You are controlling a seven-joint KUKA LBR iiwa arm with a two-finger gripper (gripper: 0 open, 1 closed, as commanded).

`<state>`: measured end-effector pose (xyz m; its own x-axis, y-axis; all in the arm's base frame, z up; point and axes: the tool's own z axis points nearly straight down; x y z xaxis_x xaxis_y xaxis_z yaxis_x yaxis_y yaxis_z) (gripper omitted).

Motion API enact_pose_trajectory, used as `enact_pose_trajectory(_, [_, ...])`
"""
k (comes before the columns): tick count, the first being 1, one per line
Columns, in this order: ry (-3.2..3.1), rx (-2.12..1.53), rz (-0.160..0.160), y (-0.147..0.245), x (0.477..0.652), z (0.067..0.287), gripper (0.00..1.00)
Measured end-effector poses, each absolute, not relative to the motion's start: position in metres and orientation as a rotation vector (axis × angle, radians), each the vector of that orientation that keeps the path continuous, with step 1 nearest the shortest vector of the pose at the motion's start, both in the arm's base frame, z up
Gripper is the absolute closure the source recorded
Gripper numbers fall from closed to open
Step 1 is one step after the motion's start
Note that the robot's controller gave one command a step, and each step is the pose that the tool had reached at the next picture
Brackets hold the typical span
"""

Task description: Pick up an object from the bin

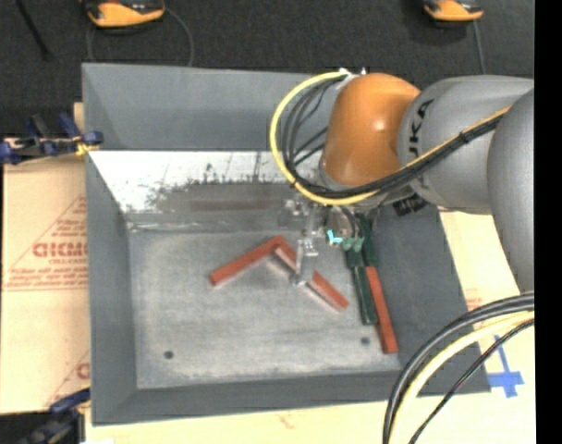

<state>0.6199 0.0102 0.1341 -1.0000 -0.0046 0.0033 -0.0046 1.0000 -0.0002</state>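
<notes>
Overhead on bin (106,294) (slightly oblique)

Grey metal bin (170,340): we see dull, matt sheet, its floor grainy, its back wall scuffed and scratched.
Long red-brown flat stick (249,262): matt; we cannot tell wood from plastic.
Orange domed wrist cover (369,128): smooth, glossy plastic to us.
Grey arm casing (475,146): smooth, satin.

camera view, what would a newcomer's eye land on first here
The arm's big orange cover looms over the right half of the grey bin. Below it, in the middle of the floor, lie two red-brown bars, their ends meeting. A green and red tool lies along the right wall.
</notes>
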Motion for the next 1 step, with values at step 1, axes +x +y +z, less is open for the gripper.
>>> enact_pose_trajectory(1, [-3.143,0.019,-0.002,0.0437,0.6458,0.0701,0.0])
